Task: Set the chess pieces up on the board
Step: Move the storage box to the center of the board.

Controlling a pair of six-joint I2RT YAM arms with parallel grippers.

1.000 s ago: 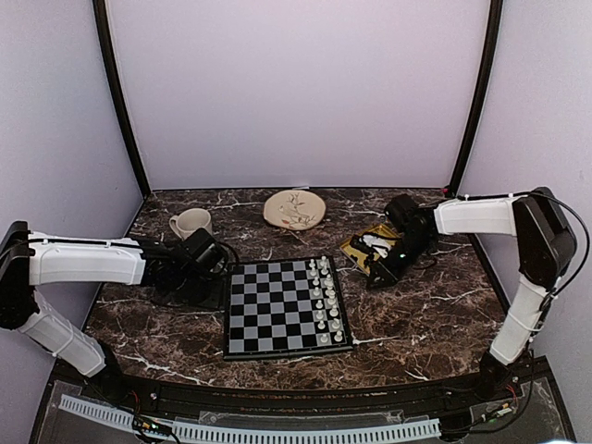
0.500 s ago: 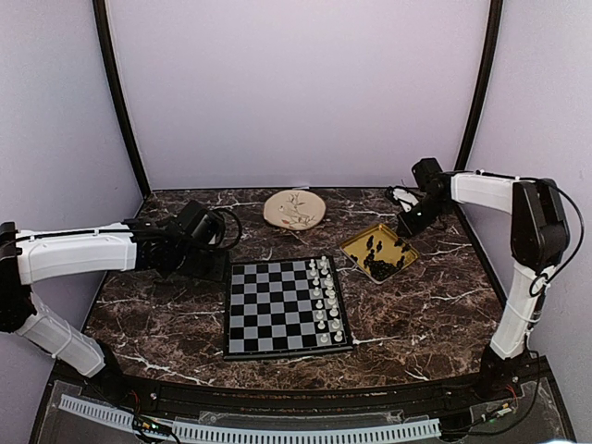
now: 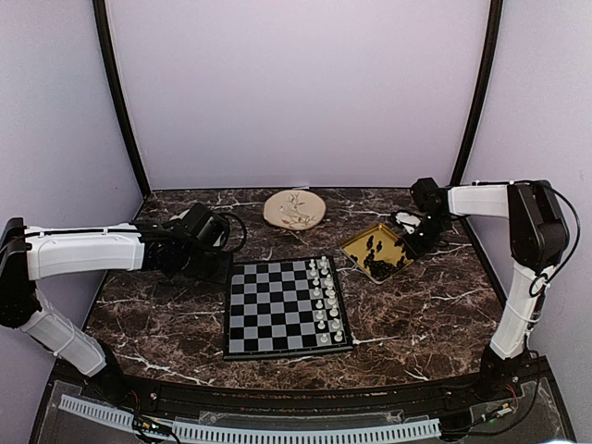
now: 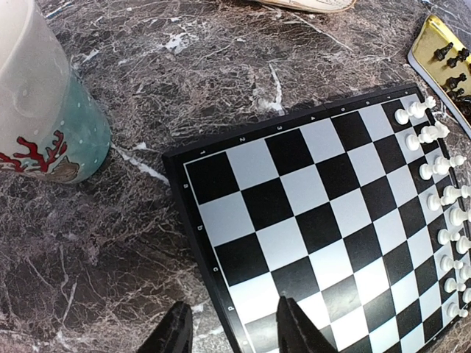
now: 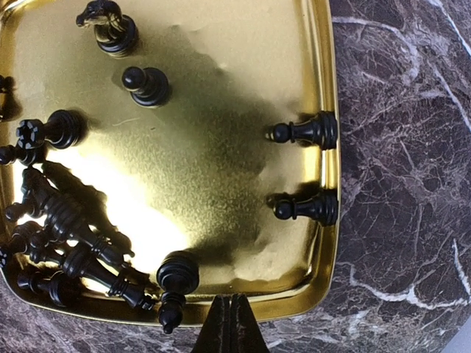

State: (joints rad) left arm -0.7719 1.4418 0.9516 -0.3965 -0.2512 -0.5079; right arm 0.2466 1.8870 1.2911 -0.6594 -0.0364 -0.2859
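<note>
The board (image 3: 277,310) lies at the table's middle, with white pieces (image 3: 324,298) standing in its two right-hand columns; no black piece stands on it. The black chess pieces (image 5: 70,228) are in the yellow tray (image 5: 221,147), most lying in a heap, a few apart near its rim. The tray also shows in the top view (image 3: 356,248). My right gripper (image 5: 229,327) is shut and empty, just outside the tray's rim, at its right corner (image 3: 416,229). My left gripper (image 4: 234,334) is open and empty above the board's left edge (image 4: 188,191), near its far left corner (image 3: 211,248).
A white and teal mug (image 4: 40,110) stands left of the board, close to my left gripper. A cream plate (image 3: 294,209) lies at the back middle. The walls close in the table on three sides.
My right gripper left the tray, swung to the back right corner, then came down to the tray's right corner. My left gripper moved back, away from the board's left side, towards the mug.
</note>
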